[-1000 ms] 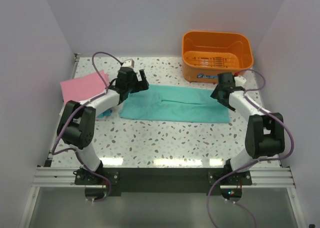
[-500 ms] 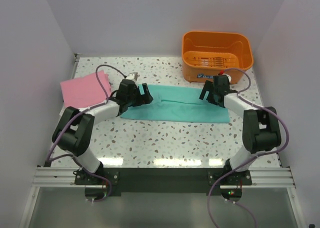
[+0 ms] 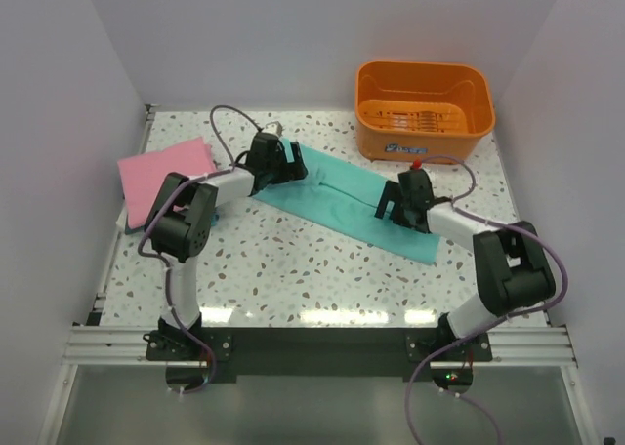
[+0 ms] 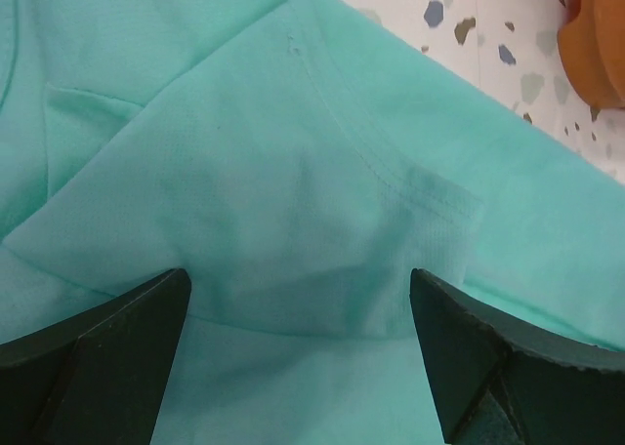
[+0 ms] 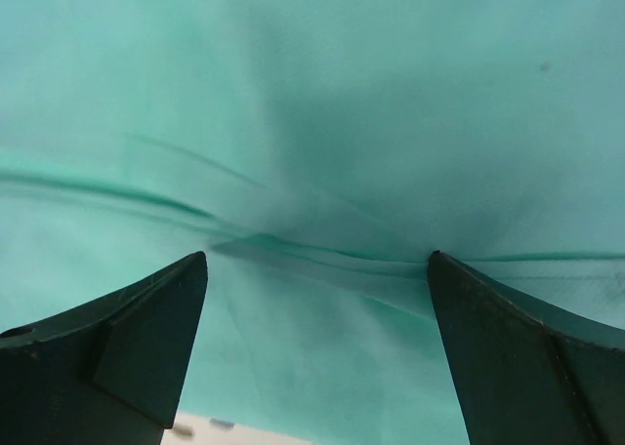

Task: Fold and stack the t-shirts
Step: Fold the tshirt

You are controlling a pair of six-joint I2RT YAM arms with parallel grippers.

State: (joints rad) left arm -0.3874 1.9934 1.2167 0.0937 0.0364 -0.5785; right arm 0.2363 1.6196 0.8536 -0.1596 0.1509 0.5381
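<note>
Left wrist view has the left gripper (image 4: 298,281) spread wide, both jaws well apart and nothing caught between them. It sits low over the teal-green t-shirt (image 4: 293,162), where a stitched hem and a doubled layer lie between the two tips. The tips press on the cloth. The right gripper (image 5: 317,264) is equally wide and just as unladen, its jaws astride a soft ridge of the same shirt.

From above, the left gripper (image 3: 283,160) is at the shirt's far end, near the middle of the bench (image 3: 293,269). The right gripper (image 3: 395,207) is further down the shirt, toward the right edge. The shirt (image 3: 337,193) lies between them as a long narrow band, slanting from the far middle toward the near right.

Judged from this, the shirt is already folded lengthwise and both arms are swivelling it on the bench with open grippers. The next move calls for both jaws to stay open and low and keep turning the shirt to a steeper slant.

A pink t-shirt (image 3: 161,172) lies flat by the left edge, toward the far left corner, a likely base for the stack. An orange basket (image 3: 422,67) stands in the far right corner.
</note>
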